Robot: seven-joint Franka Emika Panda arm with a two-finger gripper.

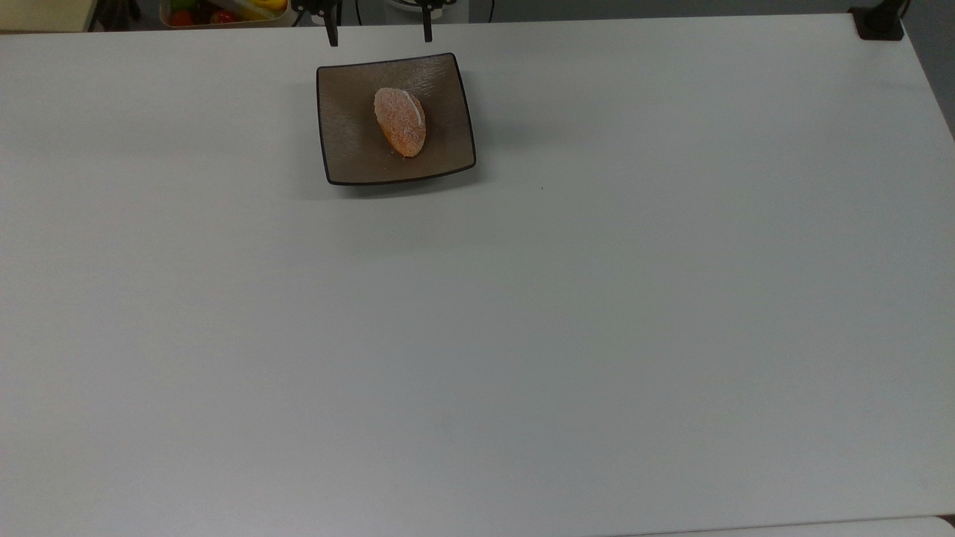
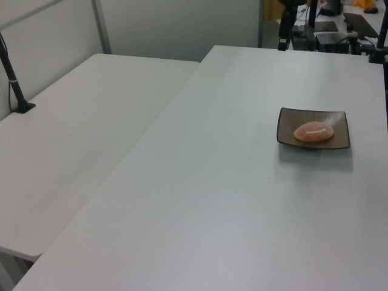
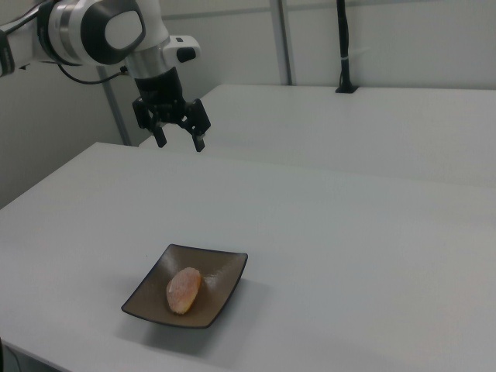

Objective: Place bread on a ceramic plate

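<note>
The bread (image 1: 400, 121), an oval orange-brown bun with a white stripe, lies in the middle of the square brown ceramic plate (image 1: 351, 149) near the top view's upper edge. It also lies on the plate (image 3: 221, 279) in the right view, as the bread (image 3: 184, 290), and in the left view as the bread (image 2: 313, 131) on the plate (image 2: 339, 120). My gripper (image 3: 180, 143) hangs open and empty high above the table, beyond the plate's far side. In the top view the gripper (image 1: 380, 37) has its two dark fingers spread wide apart.
The wide white table (image 1: 567, 321) stretches away from the plate. A bin of colourful fruit (image 1: 224, 10) sits past the top view's upper left edge. A black clamp (image 1: 879, 22) holds the upper right corner. A second table (image 2: 79, 127) adjoins at the left view's left.
</note>
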